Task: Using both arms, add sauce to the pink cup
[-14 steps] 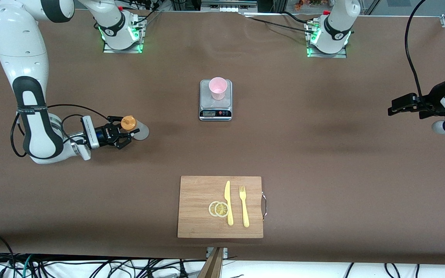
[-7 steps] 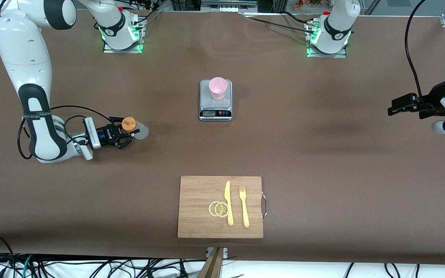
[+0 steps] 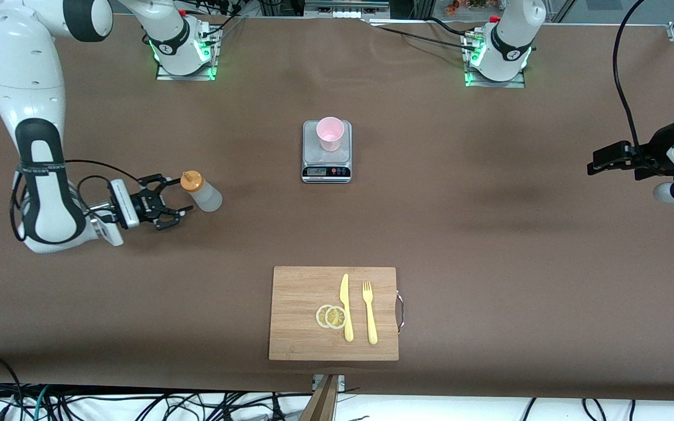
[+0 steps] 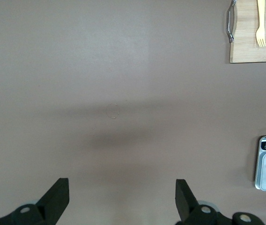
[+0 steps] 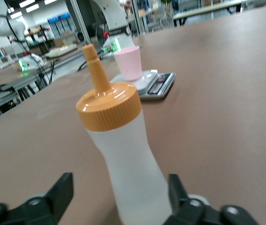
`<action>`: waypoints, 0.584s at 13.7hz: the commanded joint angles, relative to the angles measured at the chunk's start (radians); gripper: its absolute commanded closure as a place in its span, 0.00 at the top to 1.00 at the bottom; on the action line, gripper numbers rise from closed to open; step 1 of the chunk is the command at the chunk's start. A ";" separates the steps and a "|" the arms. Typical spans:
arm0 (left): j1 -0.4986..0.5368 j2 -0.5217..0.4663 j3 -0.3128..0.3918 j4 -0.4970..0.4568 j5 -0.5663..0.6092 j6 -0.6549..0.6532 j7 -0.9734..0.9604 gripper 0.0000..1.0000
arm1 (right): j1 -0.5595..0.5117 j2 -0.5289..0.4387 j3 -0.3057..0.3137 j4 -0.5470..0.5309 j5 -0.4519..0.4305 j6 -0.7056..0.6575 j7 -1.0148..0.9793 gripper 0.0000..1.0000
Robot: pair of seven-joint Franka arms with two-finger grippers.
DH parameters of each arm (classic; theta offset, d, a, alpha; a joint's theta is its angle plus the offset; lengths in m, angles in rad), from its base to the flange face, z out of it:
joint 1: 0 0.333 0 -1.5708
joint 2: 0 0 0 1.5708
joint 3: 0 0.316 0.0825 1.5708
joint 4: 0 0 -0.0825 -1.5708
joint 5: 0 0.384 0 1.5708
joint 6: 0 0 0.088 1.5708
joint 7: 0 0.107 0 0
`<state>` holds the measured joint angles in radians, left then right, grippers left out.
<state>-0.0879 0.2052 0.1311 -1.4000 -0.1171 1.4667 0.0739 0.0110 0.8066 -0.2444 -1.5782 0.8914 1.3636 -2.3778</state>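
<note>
From the high front camera: the translucent whitish squeeze bottle of sauce with an orange nozzle cap stands upright on the brown table toward the right arm's end, released. The right arm's black two-finger gripper sits low just beside it, fingers spread and clear of the bottle. The small translucent pale pink plastic cup stands on a silver kitchen scale at mid-table, well apart from the bottle. Nearer the camera lies a rectangular bamboo cutting board carrying two lemon slices, a yellow plastic knife and a yellow plastic fork. The left arm's gripper waits in the air over the left arm's end of the table.

From the left wrist: the left gripper's black fingers stand wide apart, holding nothing, over bare table; the scale, with an edge of the cup, and a corner of the board show at the picture's edge.

From the right wrist: the bottle rises between the parted fingers, neither visibly touching it. The pink cup on its scale stands farther off.
</note>
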 commanded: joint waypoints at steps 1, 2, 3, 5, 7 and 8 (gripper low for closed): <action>-0.007 0.013 0.005 0.033 0.010 -0.023 0.021 1.00 | 0.015 -0.036 -0.036 0.010 -0.049 -0.008 0.098 1.00; -0.007 0.013 0.005 0.033 0.010 -0.023 0.021 1.00 | 0.027 -0.068 -0.050 0.013 -0.084 0.000 0.170 1.00; -0.007 0.013 0.005 0.033 0.010 -0.023 0.021 1.00 | 0.036 -0.111 -0.058 0.014 -0.144 0.012 0.251 1.00; -0.007 0.013 0.005 0.033 0.010 -0.023 0.021 1.00 | 0.053 -0.220 -0.058 -0.003 -0.270 0.121 0.435 1.00; -0.007 0.013 0.005 0.033 0.010 -0.023 0.021 1.00 | 0.081 -0.320 -0.052 -0.031 -0.397 0.223 0.688 1.00; -0.006 0.013 0.005 0.033 0.010 -0.023 0.021 1.00 | 0.093 -0.360 -0.038 -0.046 -0.443 0.256 0.815 1.00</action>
<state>-0.0885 0.2053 0.1311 -1.3993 -0.1171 1.4666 0.0739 0.0668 0.5627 -0.2898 -1.5479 0.5389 1.5405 -1.7682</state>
